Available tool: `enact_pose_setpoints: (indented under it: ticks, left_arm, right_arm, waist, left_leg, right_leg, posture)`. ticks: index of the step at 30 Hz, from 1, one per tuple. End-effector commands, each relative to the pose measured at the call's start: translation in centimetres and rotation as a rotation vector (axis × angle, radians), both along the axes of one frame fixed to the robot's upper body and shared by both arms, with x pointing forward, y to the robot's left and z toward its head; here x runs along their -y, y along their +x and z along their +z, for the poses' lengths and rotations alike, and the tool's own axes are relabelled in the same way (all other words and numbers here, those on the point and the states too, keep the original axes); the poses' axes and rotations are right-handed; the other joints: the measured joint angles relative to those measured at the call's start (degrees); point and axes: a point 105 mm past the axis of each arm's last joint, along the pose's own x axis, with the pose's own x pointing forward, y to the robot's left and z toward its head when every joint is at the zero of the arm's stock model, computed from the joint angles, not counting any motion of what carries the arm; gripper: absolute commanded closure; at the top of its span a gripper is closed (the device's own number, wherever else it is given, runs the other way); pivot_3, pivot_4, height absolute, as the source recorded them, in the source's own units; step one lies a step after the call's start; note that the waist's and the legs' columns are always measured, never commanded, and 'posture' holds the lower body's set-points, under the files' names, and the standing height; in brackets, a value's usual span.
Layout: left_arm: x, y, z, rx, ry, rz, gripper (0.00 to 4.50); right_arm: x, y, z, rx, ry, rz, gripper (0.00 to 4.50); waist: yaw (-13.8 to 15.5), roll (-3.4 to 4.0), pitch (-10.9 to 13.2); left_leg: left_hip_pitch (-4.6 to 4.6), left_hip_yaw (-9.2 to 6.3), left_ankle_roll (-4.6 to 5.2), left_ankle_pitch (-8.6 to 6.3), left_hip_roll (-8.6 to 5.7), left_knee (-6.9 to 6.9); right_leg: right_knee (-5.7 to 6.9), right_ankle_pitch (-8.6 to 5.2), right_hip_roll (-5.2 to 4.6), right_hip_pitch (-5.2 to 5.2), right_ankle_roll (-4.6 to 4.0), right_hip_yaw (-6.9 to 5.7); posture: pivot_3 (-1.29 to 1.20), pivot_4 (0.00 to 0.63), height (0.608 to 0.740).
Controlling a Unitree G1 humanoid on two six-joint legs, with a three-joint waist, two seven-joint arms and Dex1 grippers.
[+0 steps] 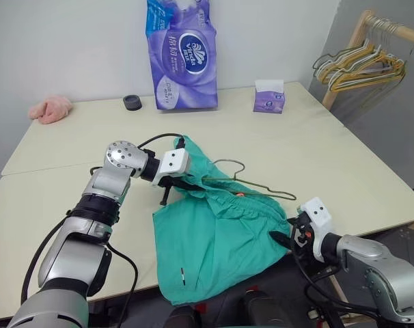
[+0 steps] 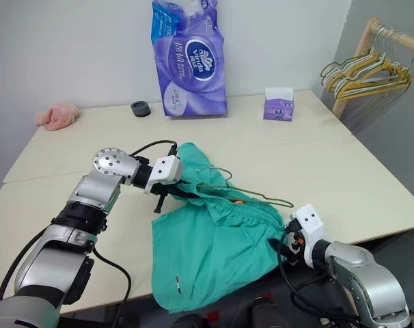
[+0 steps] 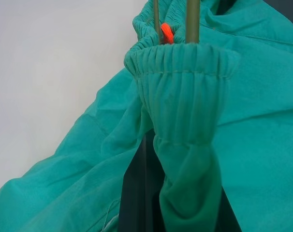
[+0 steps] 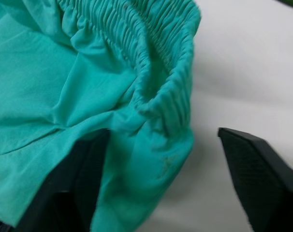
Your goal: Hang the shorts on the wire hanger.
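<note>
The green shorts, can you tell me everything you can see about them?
The teal-green soft cloth shorts lie crumpled on the cream table, their lower end drooping over its near edge. They have a gathered elastic waistband and a bit of orange cord. The thin dark wire hanger runs into the waistband. The left gripper is shut on the waistband's left end; the right gripper stands open at the right end, one finger behind the cloth.

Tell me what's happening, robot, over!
Left gripper shut on shorts waistband and wire hanger. Right gripper open around shorts' other waistband edge. Nothing in the way.
</note>
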Motion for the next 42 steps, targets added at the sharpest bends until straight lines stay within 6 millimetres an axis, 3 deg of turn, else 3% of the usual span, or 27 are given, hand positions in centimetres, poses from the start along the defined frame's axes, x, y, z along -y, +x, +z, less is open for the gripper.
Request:
enact_pose_setpoints:
  ticks: [1,7,8,15,21,42]
  left_arm:
    - [-0.1,0.1,1.5,0.051,-0.026,0.001,4.50]
    - [-0.3,0.0,1.5,0.049,-0.023,0.006,4.50]
    - [-0.3,0.0,1.5,0.046,-0.021,0.005,4.50]
    - [-2.0,-0.9,1.4,-0.027,0.008,0.000,4.50]
    - [-3.0,-1.0,0.7,-0.044,0.054,0.007,4.50]
    - [-3.2,-1.5,0.7,-0.095,0.055,-0.006,4.50]
  right_arm:
    - [0.1,0.3,0.8,0.041,0.004,-0.010,2.28]
    - [0.9,0.8,1.0,0.051,0.005,-0.052,4.33]
    - [1.1,0.8,1.1,0.055,0.005,-0.060,4.46]
    - [3.2,1.3,1.9,0.056,0.033,-0.136,4.46]
    - [3.5,1.1,2.0,0.052,0.032,-0.131,4.46]
    - [4.4,0.1,0.7,-0.058,0.096,-0.199,4.46]
  waist:
    - [0.0,-0.01,0.0]
    - [0.0,-0.01,0.0]
    - [0.0,0.00,0.0]
    - [0.0,0.00,0.0]
    - [0.0,0.00,0.0]
    - [-0.1,0.00,0.0]
  left_leg:
    - [0.00,0.00,0.00,0.00,0.00,0.00]
    - [0.00,0.00,0.00,0.00,0.00,0.00]
    - [0.00,0.00,0.00,0.00,0.00,0.00]
    - [0.00,0.00,0.00,0.00,0.00,0.00]
    - [0.00,0.00,0.00,0.00,0.00,0.00]
    - [0.00,0.00,0.01,0.00,0.01,-0.01]
  right_leg:
    - [0.00,0.00,0.00,0.00,0.00,0.00]
    - [0.00,0.00,0.00,0.00,0.00,0.00]
    - [0.00,0.00,0.00,0.00,0.00,0.00]
    - [0.00,0.00,0.00,0.00,0.00,0.00]
    - [-0.01,0.00,0.00,0.01,0.00,-0.01]
    - [-0.01,-0.01,0.02,0.02,0.01,0.00]
  posture:
    - [-0.19,0.045,0.740]
    - [-0.19,0.045,0.740]
    - [-0.19,0.045,0.740]
    - [-0.20,0.049,0.740]
    - [-0.20,0.049,0.740]
    - [-0.21,0.054,0.740]
